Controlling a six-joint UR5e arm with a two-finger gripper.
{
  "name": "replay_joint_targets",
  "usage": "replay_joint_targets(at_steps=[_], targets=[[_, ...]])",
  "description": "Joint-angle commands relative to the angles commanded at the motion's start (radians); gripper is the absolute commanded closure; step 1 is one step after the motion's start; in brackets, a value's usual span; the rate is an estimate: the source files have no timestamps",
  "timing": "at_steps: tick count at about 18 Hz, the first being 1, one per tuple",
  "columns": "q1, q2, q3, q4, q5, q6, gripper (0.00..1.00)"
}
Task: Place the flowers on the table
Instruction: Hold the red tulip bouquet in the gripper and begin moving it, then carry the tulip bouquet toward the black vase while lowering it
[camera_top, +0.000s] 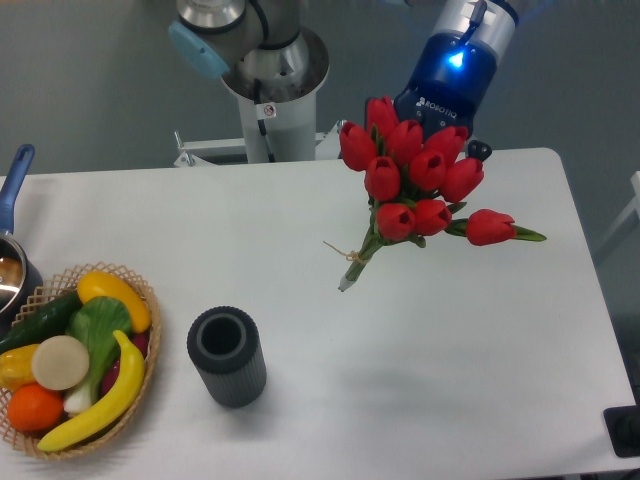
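The flowers (415, 175) are a bunch of red tulips with green stems, tied with tan twine. They hang in the air above the right half of the white table (300, 220), heads up and to the right, stem ends pointing down-left. My gripper (452, 112), with a blue glowing wrist, is right behind the tulip heads and holds the bunch. Its fingers are hidden by the blooms. The bunch casts a faint shadow on the table below it.
A dark ribbed cylindrical vase (227, 355) stands upright front left of centre. A wicker basket of fruit and vegetables (75, 355) sits at the front left corner. A pot with a blue handle (12, 215) is at the left edge. The arm's base (265, 90) stands behind the table.
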Motion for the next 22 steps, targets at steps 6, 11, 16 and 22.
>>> replay_joint_targets(at_steps=[6, 11, 16, 22], targets=[[-0.014, 0.063, -0.008, -0.052, 0.218, -0.002, 0.59], [-0.031, 0.097, -0.043, -0.052, 0.397, 0.008, 0.59], [-0.075, 0.101, -0.066, -0.054, 0.515, 0.015, 0.59], [-0.170, 0.094, -0.094, -0.090, 0.730, 0.075, 0.59]])
